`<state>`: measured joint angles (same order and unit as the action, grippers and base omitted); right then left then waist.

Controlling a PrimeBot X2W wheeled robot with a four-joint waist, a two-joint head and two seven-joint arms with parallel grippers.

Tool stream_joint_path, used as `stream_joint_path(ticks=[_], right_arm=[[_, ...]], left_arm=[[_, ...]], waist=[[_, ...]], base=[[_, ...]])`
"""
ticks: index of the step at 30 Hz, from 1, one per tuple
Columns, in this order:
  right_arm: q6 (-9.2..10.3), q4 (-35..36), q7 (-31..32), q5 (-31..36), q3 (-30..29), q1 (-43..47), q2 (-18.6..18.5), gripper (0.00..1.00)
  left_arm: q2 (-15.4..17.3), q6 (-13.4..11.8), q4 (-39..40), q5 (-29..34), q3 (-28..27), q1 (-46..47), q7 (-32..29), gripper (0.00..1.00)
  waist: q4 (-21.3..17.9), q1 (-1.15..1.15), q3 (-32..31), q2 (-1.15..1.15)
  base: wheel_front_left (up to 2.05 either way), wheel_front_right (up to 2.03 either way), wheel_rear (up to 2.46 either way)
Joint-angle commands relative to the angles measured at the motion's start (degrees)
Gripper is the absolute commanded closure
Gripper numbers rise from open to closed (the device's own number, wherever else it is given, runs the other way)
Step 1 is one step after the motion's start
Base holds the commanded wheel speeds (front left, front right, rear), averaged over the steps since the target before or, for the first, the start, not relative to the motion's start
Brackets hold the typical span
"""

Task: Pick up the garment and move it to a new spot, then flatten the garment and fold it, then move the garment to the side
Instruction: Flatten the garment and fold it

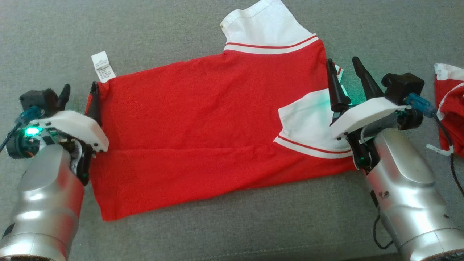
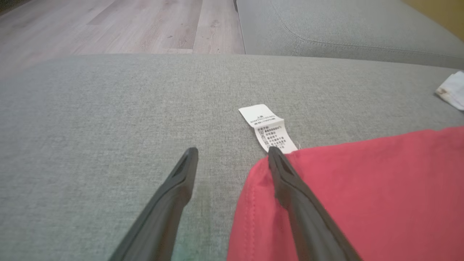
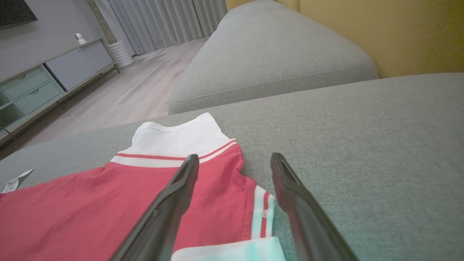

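1. Nearest in the head view, the left forearm (image 1: 43,195) rises from 7 o'clock and the right forearm (image 1: 406,192) from 5 o'clock.
2. The garment (image 1: 203,119), a red shirt, lies spread on the grey cushion (image 1: 145,29) in the middle of that view, its length running from 9 to 3 o'clock.
3. The left gripper (image 1: 80,88) is at 9 o'clock of the garment, fingers spread and pinching nothing. Its wrist view (image 2: 232,150) gives what the head view cannot: one finger is over the red hem and the other over bare cushion. I cannot tell whether they touch.
4. The right gripper (image 1: 343,63) is at 3 o'clock of the garment, fingers also apart and empty. In its wrist view (image 3: 235,156) one finger is above the red cloth and the other above bare cushion, with the striped edge between them.
5. A folded sleeve (image 1: 308,123), white with a red stripe, lies on the red body just beside the right gripper.
6. Farther, a care label (image 1: 102,66) sticks out at 11 o'clock of the garment, and the left wrist view shows its small print (image 2: 270,130).
7. The other white sleeve (image 1: 264,25) points to 12 o'clock.
8. At 3 o'clock in the head view lies a second red and white cloth (image 1: 449,105), well apart from the garment.
9. Farthest, the left wrist view shows a wooden floor (image 2: 127,25). The right wrist view adds a second cushion (image 3: 272,61), a yellow backrest (image 3: 398,36), a cabinet (image 3: 54,79) and curtains (image 3: 163,21).
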<state>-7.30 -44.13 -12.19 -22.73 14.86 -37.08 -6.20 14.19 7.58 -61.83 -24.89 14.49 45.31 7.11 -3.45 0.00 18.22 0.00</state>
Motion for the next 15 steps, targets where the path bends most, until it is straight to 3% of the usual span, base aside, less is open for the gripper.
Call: stream_joint_path(ticks=[1, 4, 5, 6, 7, 11, 15], right_arm=[[-0.19, 1.34, -0.85, -0.62, 1.35, -1.28, 0.65, 0.00], [-0.19, 1.32, -0.83, -0.90, 1.48, -1.81, 0.59, 0.00], [-0.19, 1.28, -0.83, -1.04, 1.44, -2.02, 0.49, 0.00], [-0.19, 1.23, -0.84, -1.19, 1.34, -2.28, 0.40, 0.00], [-0.19, 1.19, -0.83, -1.33, 1.27, -2.58, 0.31, 0.00], [-0.19, 1.07, -0.71, -1.65, 1.12, -3.67, 0.07, 0.00], [-0.19, 0.68, -0.29, -1.48, 0.77, -6.46, -0.60, 0.00]], left_arm=[[2.43, -0.09, 0.79, -0.61, -0.34, 0.37, -0.45, 0.00], [2.32, -0.09, 0.41, -1.55, 1.39, 0.28, -2.17, 0.03], [2.21, -0.09, 0.38, -1.92, 2.06, 0.23, -2.93, 0.36], [2.12, -0.09, 0.46, -2.40, 2.69, 0.18, -3.65, 0.76], [1.99, -0.09, 0.70, -3.07, 3.43, 0.09, -4.57, 1.00], [2.49, -0.09, 2.08, -5.56, 4.86, 0.12, -6.03, 1.00], [4.92, -0.12, 4.17, -6.43, 4.44, 2.04, -1.37, 1.00]], waist=[[-0.15, 0.00, 0.10, 0.00], [-0.30, 0.00, 0.31, 0.00], [-0.31, 0.00, 0.35, 0.00], [-0.31, 0.00, 0.37, 0.00], [-0.31, 0.00, 0.41, 0.00], [-0.17, 0.00, 0.51, 0.00], [0.57, 0.00, 0.78, 0.00]], base=[[0.00, 0.00, 0.00], [0.00, 0.00, 0.00], [0.00, 0.00, 0.00], [0.00, 0.00, 0.00], [0.00, 0.00, 0.00], [0.00, 0.00, 0.00], [0.00, 0.00, 0.00]])
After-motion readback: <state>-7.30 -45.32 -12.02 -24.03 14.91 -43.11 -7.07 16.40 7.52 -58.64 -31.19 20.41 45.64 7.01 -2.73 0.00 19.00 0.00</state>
